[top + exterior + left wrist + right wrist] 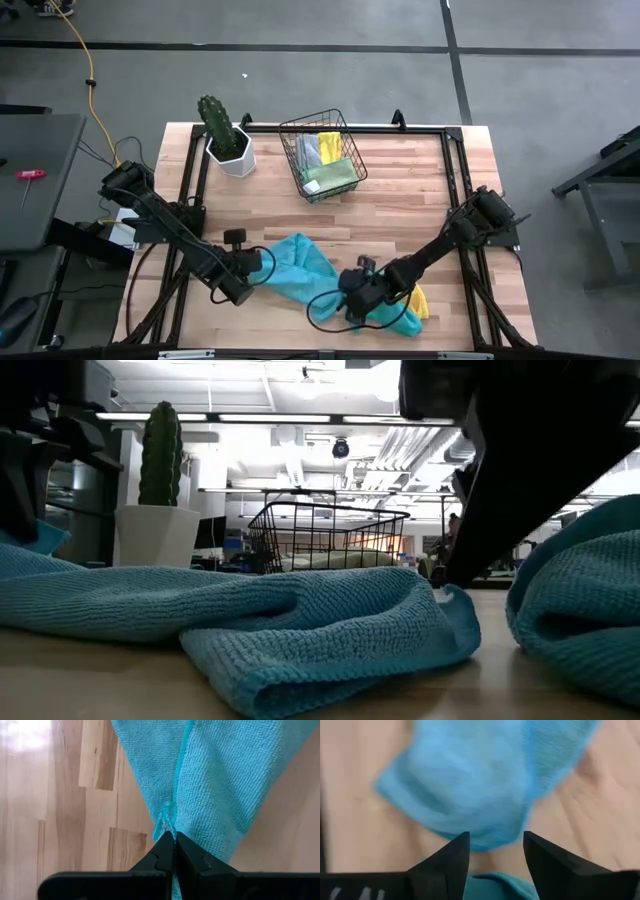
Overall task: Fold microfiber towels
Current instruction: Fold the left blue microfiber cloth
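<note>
1. My teal towel (297, 262) lies crumpled at lower centre, one corner pinched.
2. A yellow towel (419, 299) peeks out at lower right.
3. Folded towels (326, 160), seemingly yellow, green and grey, sit at upper centre.

I work in a large open lab or industrial workspace: my wooden table (330, 215) stands on a grey concrete floor (300, 80) marked with dark lines, with a yellow cable (88, 75) trailing across it. Looking level across the table, I see a high ceiling with exposed ducts (400, 445) and strip lights (270, 418). Desks and equipment fill the room behind.
</note>
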You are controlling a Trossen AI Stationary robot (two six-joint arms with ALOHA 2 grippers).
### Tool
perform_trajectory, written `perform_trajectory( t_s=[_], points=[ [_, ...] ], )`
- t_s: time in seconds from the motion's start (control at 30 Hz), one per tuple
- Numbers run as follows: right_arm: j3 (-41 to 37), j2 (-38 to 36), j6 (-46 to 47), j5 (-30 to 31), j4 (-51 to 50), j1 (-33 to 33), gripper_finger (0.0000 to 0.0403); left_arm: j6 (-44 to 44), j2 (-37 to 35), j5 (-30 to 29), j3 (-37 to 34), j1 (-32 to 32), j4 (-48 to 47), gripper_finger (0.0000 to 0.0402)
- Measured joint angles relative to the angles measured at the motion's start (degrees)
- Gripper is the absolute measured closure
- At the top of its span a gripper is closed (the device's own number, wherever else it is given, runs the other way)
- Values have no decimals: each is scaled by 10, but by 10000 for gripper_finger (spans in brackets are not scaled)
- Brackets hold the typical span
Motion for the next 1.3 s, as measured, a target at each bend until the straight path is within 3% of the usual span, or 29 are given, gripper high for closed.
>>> perform_trajectory(
  t_s=[0.2,0.77,0.9,1.07,1.3],
  points=[
    [-8,3,64,12,-12,2,226,1,0,2,0,0,1,401],
    [-9,34,99,41,6,2,232,4,0,2,0,0,3,401],
    [-8,32,107,55,4,2,280,4,0,2,0,0,3,401],
    [-2,30,102,57,-14,2,387,-15,0,2,0,0,3,401],
    [-2,-15,91,81,-59,2,400,-43,-40,-47,0,-4,4,402]
  ],
)
